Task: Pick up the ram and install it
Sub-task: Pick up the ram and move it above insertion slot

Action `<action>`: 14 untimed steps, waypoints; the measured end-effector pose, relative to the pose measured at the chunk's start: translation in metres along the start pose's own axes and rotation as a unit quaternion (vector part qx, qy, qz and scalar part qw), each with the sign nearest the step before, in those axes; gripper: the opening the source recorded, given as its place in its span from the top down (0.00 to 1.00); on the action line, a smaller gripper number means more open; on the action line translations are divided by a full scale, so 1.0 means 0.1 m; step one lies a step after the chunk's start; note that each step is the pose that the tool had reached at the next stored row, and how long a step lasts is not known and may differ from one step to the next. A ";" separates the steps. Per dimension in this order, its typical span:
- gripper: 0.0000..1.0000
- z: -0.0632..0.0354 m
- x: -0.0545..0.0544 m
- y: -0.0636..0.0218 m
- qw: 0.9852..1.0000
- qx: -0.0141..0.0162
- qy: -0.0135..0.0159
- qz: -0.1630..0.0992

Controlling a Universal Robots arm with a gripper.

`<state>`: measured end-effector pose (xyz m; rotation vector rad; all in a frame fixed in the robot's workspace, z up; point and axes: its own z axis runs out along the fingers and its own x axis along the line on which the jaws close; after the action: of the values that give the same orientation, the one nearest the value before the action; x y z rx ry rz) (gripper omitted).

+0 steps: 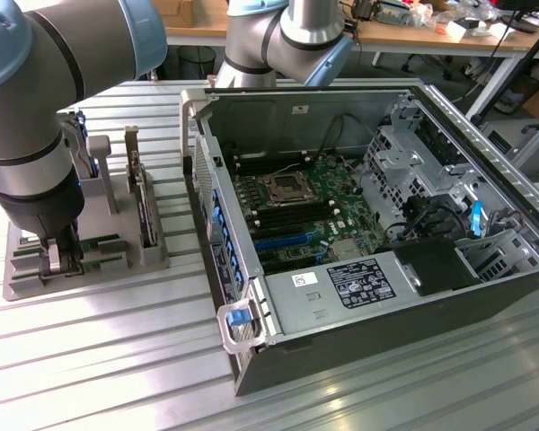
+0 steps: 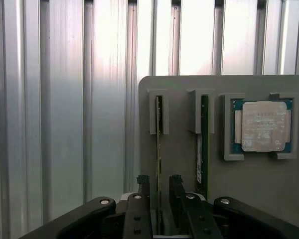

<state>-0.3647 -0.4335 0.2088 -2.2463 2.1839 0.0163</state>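
Gripper (image 2: 159,180), spread, astride the ram (image 2: 158,149); second stick (image 2: 203,129) and one processor chip (image 2: 261,127) alongside, one holder (image 2: 182,85), exterior view's lower left

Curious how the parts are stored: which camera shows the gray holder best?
The wrist view: it squarely faces the gray holder, its slots and the silver chip. The exterior view shows it side-on, partly behind the arm.

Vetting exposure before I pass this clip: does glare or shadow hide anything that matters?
Wrist view: glare whitens much of the table; the ram in its slot is dim but visible. Exterior view: bright streaks on the table at front, the case shaded inside yet readable, the arm darkens the tray.
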 end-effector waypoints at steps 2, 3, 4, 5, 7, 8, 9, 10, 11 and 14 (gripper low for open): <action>0.70 0.006 -0.01 0.000 1.000 0.000 0.000 0.000; 0.70 0.006 -0.01 0.000 1.000 0.000 0.000 0.000; 0.70 0.007 -0.01 0.000 1.000 0.000 0.000 0.000; 0.70 0.007 -0.01 0.000 1.000 0.000 0.000 0.000; 0.78 0.007 -0.01 0.000 1.000 0.000 0.000 0.000; 0.84 0.007 -0.01 0.000 1.000 0.000 0.000 0.000; 0.84 0.007 -0.01 0.000 1.000 0.000 0.000 0.000; 0.88 0.007 -0.01 0.000 1.000 0.000 0.000 0.000; 0.88 0.007 -0.01 0.000 1.000 0.000 0.000 0.000; 0.88 0.007 -0.01 0.000 1.000 0.000 0.000 0.000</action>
<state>-0.3647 -0.4328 0.2082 -2.2465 2.1840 0.0163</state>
